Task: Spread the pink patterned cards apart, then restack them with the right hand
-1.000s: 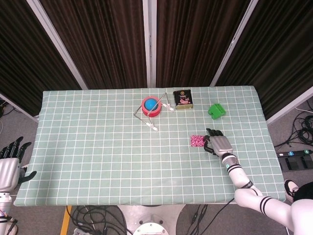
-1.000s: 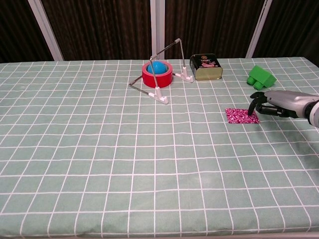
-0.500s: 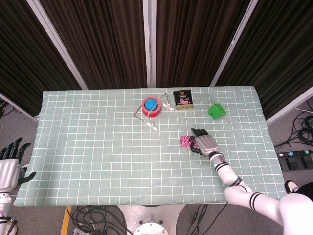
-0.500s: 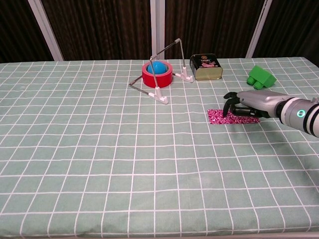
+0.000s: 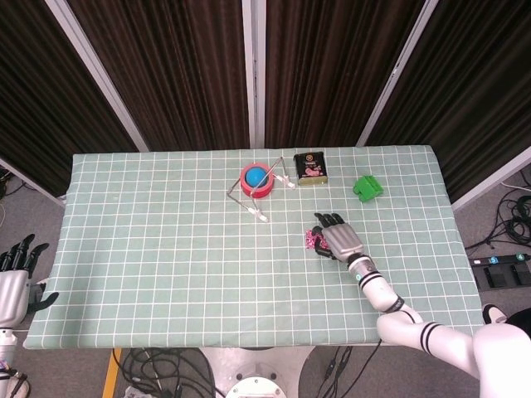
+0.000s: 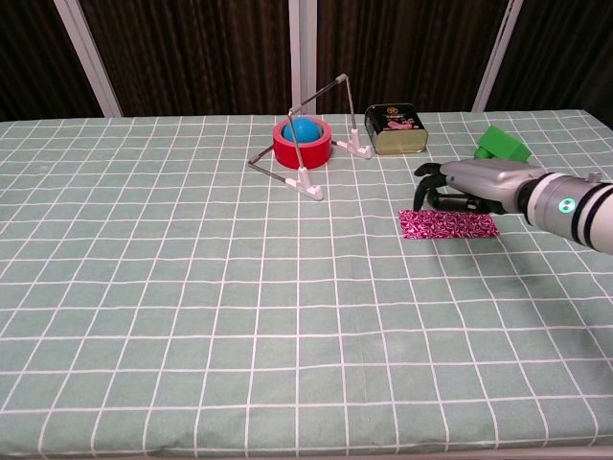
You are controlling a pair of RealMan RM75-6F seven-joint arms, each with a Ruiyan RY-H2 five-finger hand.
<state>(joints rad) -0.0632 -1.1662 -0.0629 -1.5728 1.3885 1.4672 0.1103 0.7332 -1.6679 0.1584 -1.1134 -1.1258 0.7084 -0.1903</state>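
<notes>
Head view: right robot hand [image 5: 337, 238] sits palm-down over the right-centre of the table [image 5: 149, 249], fingers pointing far-left and slightly curled. Forearm runs back toward the near-right corner. Pink patterned cards [image 5: 313, 240] peek out at the left edge of that hand, mostly covered by it from above. Can't tell from here whether the fingers touch them. Left robot hand [image 5: 17, 278] hangs off the near-left edge of the table, fingers apart and pointing up, holding nothing.

Far side of the table: red tape roll [image 5: 257, 180] with a blue ball [image 5: 255, 175] inside, a thin metal stand [image 5: 267, 192] straddling it, a dark tin [image 5: 310, 167] just right of it, a green block [image 5: 366, 186] further right.

Chest view: cards [image 6: 448, 225] lie flat, fanned into a strip running left-right. Right robot hand [image 6: 460, 184] is just beyond the strip's far edge, raised, fingers curled downward with tips near the cards' far edge, nothing gripped. Contact unclear. Wrist shows a lit green indicator [image 6: 567, 203]. Green block [image 6: 503, 143] sits behind the hand, partly hidden by it. Left robot hand is not in this view.
</notes>
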